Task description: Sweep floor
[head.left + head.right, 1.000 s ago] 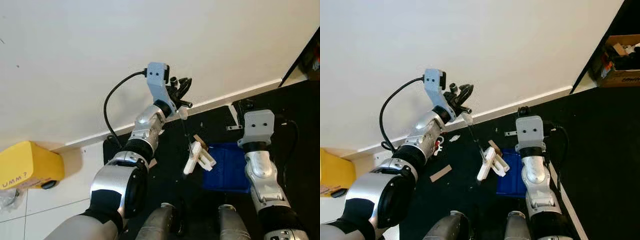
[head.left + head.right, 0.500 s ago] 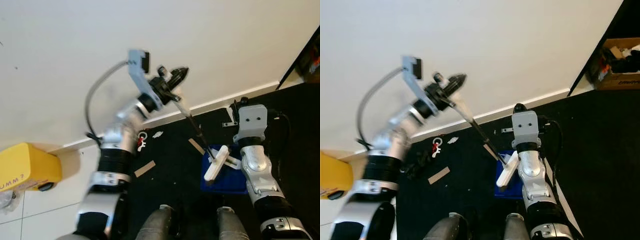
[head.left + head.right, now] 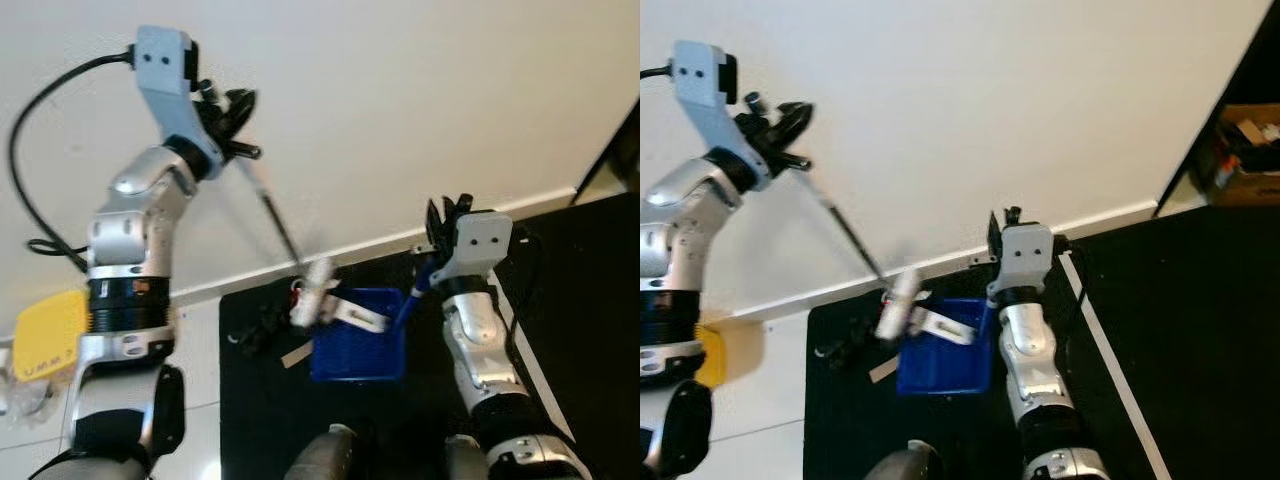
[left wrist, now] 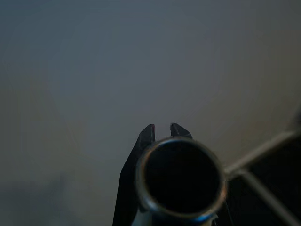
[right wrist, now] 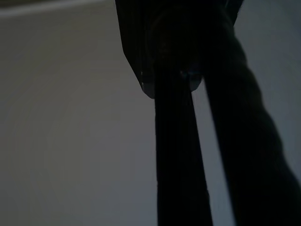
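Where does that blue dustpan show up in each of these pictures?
Left eye view: the blue dustpan lies low, centre, on the black floor.
Right eye view: slightly left of centre, low.
Left wrist view: I cannot make it out.
Right wrist view: too dark to tell.
Shared landmark: the white baseboard behind it.

A: Head views bright, even indoor light, white wall (image 3: 400, 110) slightly washed, no hard glare.

B: Blur?

A: Yes, broom head (image 3: 312, 292) smeared by motion, its handle (image 3: 272, 215) soft too. Black mat (image 3: 1200, 330) crushed dark, little detail. Arms sharp enough.

B: Wrist cams?

A: Both dim. Left wrist murky grey, tube end (image 4: 181, 181) close and out of focus. Right wrist nearly silhouette, black fingers (image 5: 176, 155) against dull grey wall.
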Available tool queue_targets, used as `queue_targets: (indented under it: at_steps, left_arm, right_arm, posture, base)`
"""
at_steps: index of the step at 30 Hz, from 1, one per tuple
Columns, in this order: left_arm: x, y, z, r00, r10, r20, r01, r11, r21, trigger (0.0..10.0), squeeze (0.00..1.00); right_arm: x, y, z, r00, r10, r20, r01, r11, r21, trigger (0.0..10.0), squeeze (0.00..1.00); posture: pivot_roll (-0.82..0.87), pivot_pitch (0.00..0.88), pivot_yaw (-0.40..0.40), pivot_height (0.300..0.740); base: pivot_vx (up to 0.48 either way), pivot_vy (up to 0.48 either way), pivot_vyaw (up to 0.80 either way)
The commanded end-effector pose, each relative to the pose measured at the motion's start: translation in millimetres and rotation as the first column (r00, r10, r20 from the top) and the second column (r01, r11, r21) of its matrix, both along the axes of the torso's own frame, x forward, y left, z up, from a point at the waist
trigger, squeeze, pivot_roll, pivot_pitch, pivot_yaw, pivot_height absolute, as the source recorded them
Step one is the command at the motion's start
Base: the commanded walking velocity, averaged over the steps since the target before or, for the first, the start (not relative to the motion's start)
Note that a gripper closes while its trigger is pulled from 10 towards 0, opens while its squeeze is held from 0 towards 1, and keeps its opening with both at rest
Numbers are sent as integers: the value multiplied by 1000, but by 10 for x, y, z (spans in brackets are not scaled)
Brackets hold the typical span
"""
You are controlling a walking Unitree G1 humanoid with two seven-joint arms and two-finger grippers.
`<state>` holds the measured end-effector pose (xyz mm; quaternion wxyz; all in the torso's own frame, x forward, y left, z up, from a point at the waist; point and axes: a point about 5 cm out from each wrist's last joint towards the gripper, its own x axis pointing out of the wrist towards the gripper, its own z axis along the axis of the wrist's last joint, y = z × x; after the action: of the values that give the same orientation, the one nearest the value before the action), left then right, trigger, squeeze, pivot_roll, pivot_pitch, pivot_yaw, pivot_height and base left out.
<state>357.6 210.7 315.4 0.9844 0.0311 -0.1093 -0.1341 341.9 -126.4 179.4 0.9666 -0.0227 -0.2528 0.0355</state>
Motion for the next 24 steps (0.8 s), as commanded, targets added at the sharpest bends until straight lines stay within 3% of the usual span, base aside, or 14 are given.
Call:
queue_targets:
  at_steps: [1,5,12,15,24]
  left_arm:
    - [-35,136,-51,996,82,-32,-81,996,34,10000,0]
    - [-27,350,-26,956,293,-21,-292,955,47,10000,0]
    - [-26,585,-99,905,418,-82,-418,908,17,10000,0]
    - [-29,619,-179,883,459,-98,-458,888,37,10000,0]
    - [-30,503,-380,873,476,-107,-466,878,106,10000,0]
  right_arm:
    - [-53,-50,72,998,-20,58,18,1000,26,10000,0]
    - [-101,-204,98,996,-56,75,53,998,41,10000,0]
    - [-138,-364,115,992,-100,76,93,991,99,10000,0]
    - [-140,-379,118,991,-108,76,100,989,106,10000,0]
    - [-141,-317,40,996,-83,41,80,994,75,10000,0]
  posture:
    - [49,161,208,740]
    - [41,140,206,740]
    - [38,107,203,740]
    - [36,85,205,740]
    - [39,64,196,740]
  base:
    - [0,0,0]
    - [0,0,0]
    - [0,0,0]
    - [0,0,0]
    - [0,0,0]
